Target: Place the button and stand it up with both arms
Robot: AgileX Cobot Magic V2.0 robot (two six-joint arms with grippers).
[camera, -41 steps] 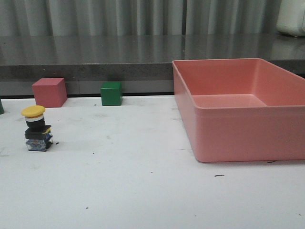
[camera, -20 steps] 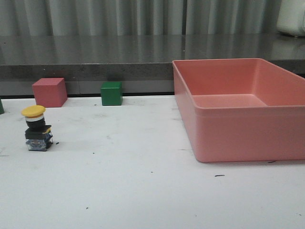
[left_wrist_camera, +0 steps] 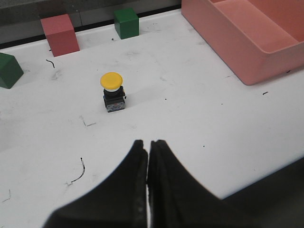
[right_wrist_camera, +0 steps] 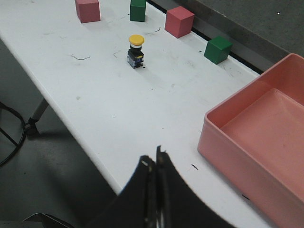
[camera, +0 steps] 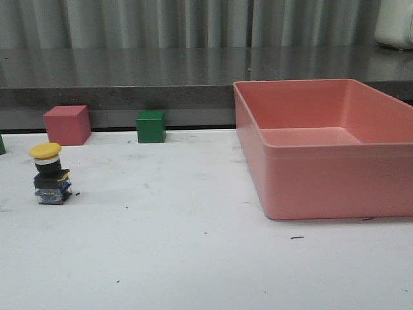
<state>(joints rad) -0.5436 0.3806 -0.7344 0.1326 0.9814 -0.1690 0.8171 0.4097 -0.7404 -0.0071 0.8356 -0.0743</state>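
Observation:
The button (camera: 50,174) stands upright on the white table at the left, yellow cap up, black-blue base down. It also shows in the left wrist view (left_wrist_camera: 113,92) and the right wrist view (right_wrist_camera: 135,51). My left gripper (left_wrist_camera: 148,142) is shut and empty, well short of the button above the table's near part. My right gripper (right_wrist_camera: 153,156) is shut and empty, over the table's near edge, far from the button. Neither arm shows in the front view.
A large pink bin (camera: 335,145) stands at the right. A pink cube (camera: 66,124) and a green cube (camera: 151,126) sit at the table's back edge. Another green cube (left_wrist_camera: 8,70) and another pink cube (right_wrist_camera: 87,10) lie further left.

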